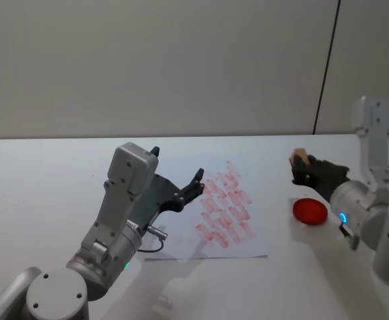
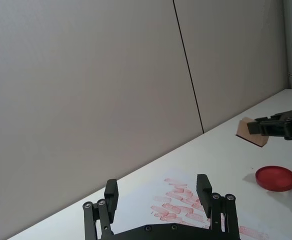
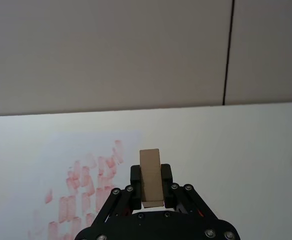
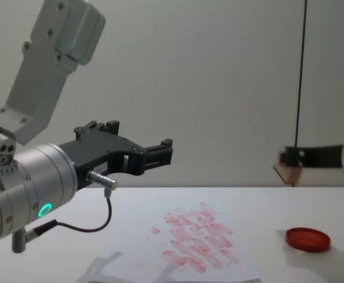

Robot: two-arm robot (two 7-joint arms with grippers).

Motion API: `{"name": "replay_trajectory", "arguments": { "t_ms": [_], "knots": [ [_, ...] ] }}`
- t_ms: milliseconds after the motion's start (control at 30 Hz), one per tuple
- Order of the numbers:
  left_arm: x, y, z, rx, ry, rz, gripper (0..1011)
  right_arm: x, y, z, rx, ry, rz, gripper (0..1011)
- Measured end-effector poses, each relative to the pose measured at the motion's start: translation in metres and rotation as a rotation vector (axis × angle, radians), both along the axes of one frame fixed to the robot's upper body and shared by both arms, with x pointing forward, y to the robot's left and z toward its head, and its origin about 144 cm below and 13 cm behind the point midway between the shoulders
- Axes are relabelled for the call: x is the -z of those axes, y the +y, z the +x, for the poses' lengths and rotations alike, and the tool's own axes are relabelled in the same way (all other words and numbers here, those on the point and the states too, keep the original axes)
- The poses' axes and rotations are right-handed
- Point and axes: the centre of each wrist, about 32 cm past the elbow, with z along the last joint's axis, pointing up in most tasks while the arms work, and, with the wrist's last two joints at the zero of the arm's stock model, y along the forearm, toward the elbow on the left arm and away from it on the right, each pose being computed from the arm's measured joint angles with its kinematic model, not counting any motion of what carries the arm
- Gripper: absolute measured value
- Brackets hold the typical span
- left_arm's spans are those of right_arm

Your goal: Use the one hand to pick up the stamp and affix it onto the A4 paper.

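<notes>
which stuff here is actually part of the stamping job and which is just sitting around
Part of the job:
- right gripper, shut on the stamp, held up in the air
- stamp, a small wooden block
- A4 paper, already covered in red prints
- red ink pad, to the right of the paper

Just lying about:
- left gripper, open and idle above the paper

A4 paper [image 1: 228, 213] lies on the table [image 1: 48, 173], ink pad [image 1: 310, 211] to its right, stamp [image 1: 300, 158] above the pad
</notes>
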Motion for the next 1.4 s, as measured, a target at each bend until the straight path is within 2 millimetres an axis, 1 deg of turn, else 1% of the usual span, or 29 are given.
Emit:
{"name": "replay_trajectory", "arguments": {
  "t_ms": [300,500,967,1400],
  "knots": [
    [0.0,0.0,0.0,0.0,0.0,0.0,993,-0.005,0.018,0.004,-0.089,-0.048,-0.015,224],
    [0.0,0.0,0.0,0.0,0.0,0.0,993,-0.003,0.033,0.015,-0.13,-0.03,-0.018,224],
    [0.0,0.0,0.0,0.0,0.0,0.0,993,0.009,0.066,0.046,-0.164,0.106,-0.026,224],
    [0.0,0.0,0.0,0.0,0.0,0.0,993,0.018,0.087,0.064,-0.13,0.191,-0.043,224]
  ]
}}
